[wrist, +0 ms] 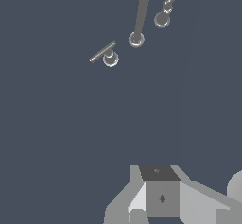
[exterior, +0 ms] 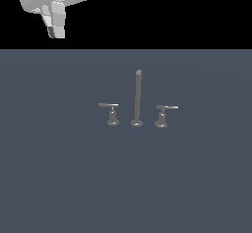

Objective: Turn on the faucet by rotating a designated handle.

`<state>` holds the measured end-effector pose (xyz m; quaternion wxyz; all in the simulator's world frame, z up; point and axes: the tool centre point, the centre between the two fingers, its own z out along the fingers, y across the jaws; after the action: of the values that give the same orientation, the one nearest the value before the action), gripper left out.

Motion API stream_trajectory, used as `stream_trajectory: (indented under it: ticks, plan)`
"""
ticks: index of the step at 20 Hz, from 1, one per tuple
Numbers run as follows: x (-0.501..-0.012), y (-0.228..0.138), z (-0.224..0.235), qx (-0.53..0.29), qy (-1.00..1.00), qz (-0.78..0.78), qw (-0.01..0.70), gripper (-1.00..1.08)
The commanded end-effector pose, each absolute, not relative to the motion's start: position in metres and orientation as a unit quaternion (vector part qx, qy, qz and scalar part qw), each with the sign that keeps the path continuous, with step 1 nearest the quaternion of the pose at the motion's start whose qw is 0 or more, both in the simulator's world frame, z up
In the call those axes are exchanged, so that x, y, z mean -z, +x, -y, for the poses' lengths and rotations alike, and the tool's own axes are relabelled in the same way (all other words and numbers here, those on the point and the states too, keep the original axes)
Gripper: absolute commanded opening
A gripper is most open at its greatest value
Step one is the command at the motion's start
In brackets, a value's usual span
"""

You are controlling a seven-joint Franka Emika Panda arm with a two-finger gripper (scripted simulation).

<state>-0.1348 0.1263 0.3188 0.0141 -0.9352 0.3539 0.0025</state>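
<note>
The grey faucet (exterior: 137,99) stands upright, one slim-stemmed handle (exterior: 110,113) on the exterior view's left.

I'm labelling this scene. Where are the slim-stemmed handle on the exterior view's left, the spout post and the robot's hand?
handle (exterior: 109,105): exterior view, on its flat bar.
spout post (exterior: 138,97): exterior view, midway up the shaft.
hand (exterior: 55,26): exterior view, by its fingertips, high above the floor.

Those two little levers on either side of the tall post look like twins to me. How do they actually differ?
The handle at the exterior view's left has a slim stem on a small round base; the twin lever at the exterior view's right has the same slim stem and small round base. The handle's bar reaches mostly away from the spout post; so does the twin's, to the opposite side. Both are grey metal T-shaped levers, untouched.
</note>
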Motion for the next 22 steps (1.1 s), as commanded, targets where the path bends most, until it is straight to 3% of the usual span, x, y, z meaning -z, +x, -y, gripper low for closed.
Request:
stream_trajectory:
  ticks: [1,22]
  plan:
    - [-0.306,-0.123,-0.130,-0.002,-0.926,-0.378,0.015,-1.00]
    - [-0.209,-0.029,-0.134,-0.002,-0.836,-0.549,0.011,-1.00]
